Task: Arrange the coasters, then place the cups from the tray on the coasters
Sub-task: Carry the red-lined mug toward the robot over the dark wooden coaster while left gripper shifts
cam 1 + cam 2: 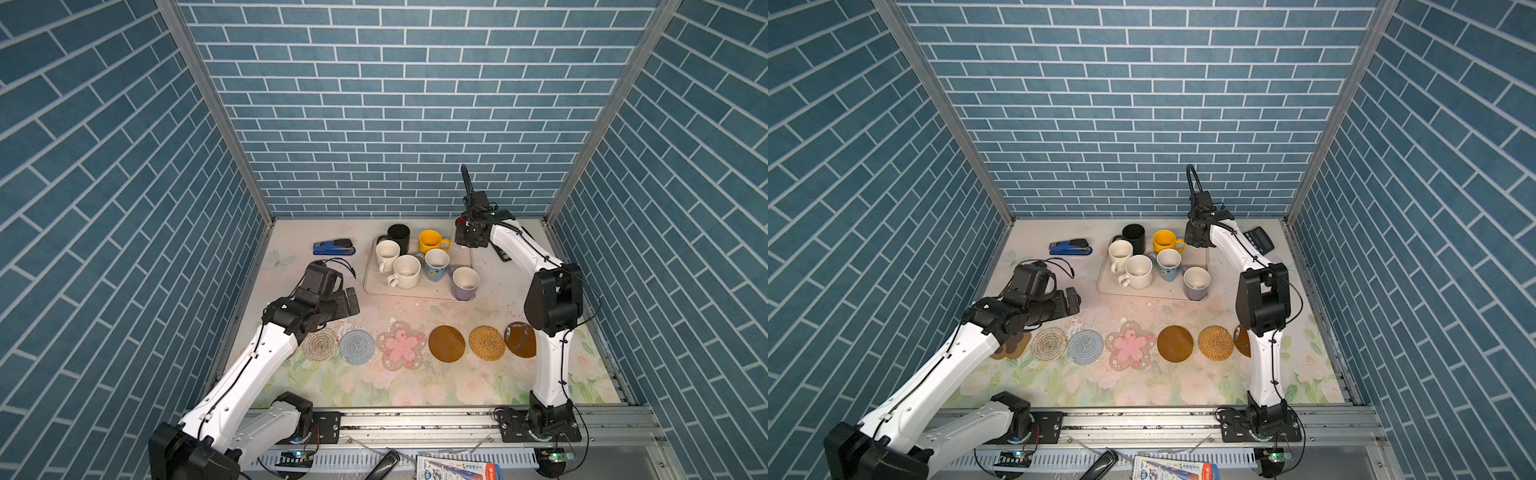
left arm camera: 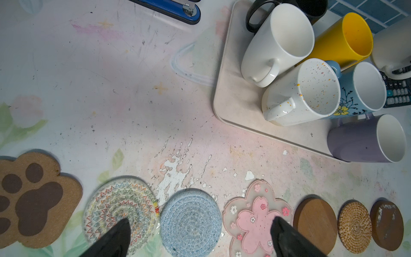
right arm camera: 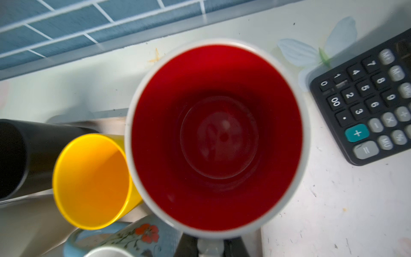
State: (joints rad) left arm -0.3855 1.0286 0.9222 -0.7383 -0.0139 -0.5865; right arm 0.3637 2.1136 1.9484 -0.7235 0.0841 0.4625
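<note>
Several coasters lie in a row near the front: paw-shaped (image 2: pixel 33 200), zigzag woven (image 1: pixel 320 344), blue-grey (image 1: pixel 356 347), pink flower (image 1: pixel 401 350), brown disc (image 1: pixel 446 344), rattan (image 1: pixel 487 343), brown disc (image 1: pixel 520 339). The beige tray (image 1: pixel 374 286) holds black (image 1: pixel 399 237), yellow (image 1: pixel 431 241), white (image 1: pixel 387 253), speckled white (image 1: pixel 406 271), light blue (image 1: pixel 436 264) and lavender (image 1: pixel 465 283) cups. My right gripper (image 3: pixel 210 244) is shut on the handle of the white cup with red inside (image 3: pixel 216 138) at the tray's far right corner. My left gripper (image 2: pixel 200 222) hangs open over the blue-grey coaster.
A blue stapler (image 1: pixel 334 247) lies left of the tray near the back wall. A black calculator (image 1: pixel 1258 241) sits at the back right, beside the right arm. Brick-patterned walls close in the left, right and back sides.
</note>
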